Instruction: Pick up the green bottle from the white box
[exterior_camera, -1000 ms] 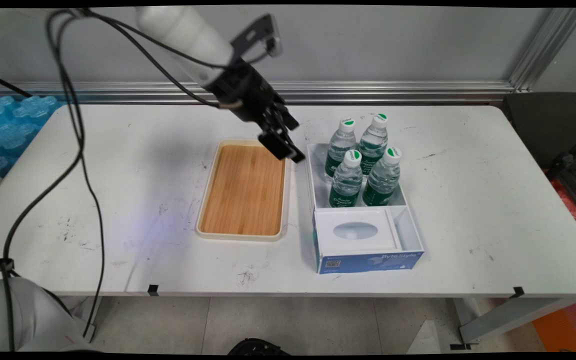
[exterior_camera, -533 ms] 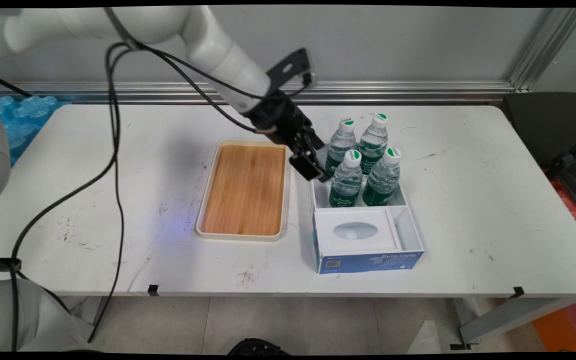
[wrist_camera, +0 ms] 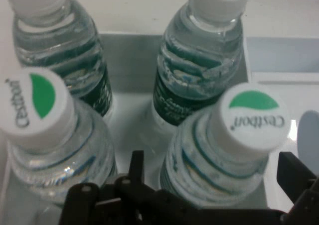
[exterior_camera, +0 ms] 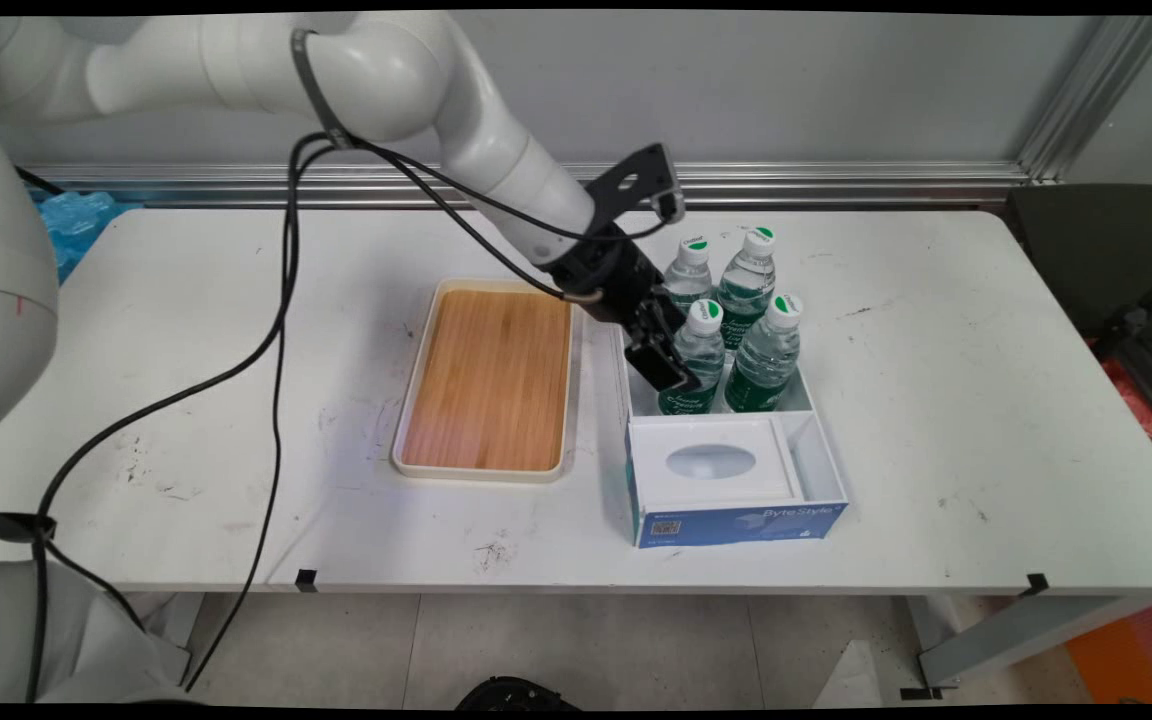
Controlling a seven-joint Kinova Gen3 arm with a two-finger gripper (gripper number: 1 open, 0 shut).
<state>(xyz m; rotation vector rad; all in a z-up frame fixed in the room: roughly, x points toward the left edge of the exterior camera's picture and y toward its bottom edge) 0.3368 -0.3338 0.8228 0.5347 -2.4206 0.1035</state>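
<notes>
Reaching down from the upper left, the gripper (exterior_camera: pixel 669 366) is hanging at the near-left bottle (exterior_camera: pixel 694 362) of four standing in a white box (exterior_camera: pixel 826 470) on the bench (exterior_camera: pixel 936 400). In the hand view the gripper (wrist_camera: pixel 214 185) is showing one finger (wrist_camera: pixel 135 168) on one side of that bottle (wrist_camera: pixel 234 160) and the other finger (wrist_camera: pixel 294 177) on the far side of it, so the jaws are standing apart with the bottle between them; whether the pads are touching it cannot be told.

All four bottles are standing upright, long axes vertical, white caps up. The cap (wrist_camera: pixel 254 118) of the bottle between the fingers is bearing a green leaf mark and the word "Cestbon"; the neighbouring bottle (wrist_camera: pixel 50 150) is carrying the same word on its cap. The two others (wrist_camera: pixel 199 65) (wrist_camera: pixel 65 56) are standing behind them, with dark green labels round their clear bodies, the lettering there too blurred to read.

The box is sitting right of the bench's middle, its long axis running from the near edge towards the wall. Its far compartment is holding the bottles; its near part is holding a white insert with an oval hollow (exterior_camera: pixel 711 461) and a narrow slot beside it. The box's blue near wall is reading "Byte Style" and is showing a small square code.

A wood-bottomed tray (exterior_camera: pixel 488 380) with a cream rim is lying just left of the box, apart from it, long axis running the same way.
</notes>
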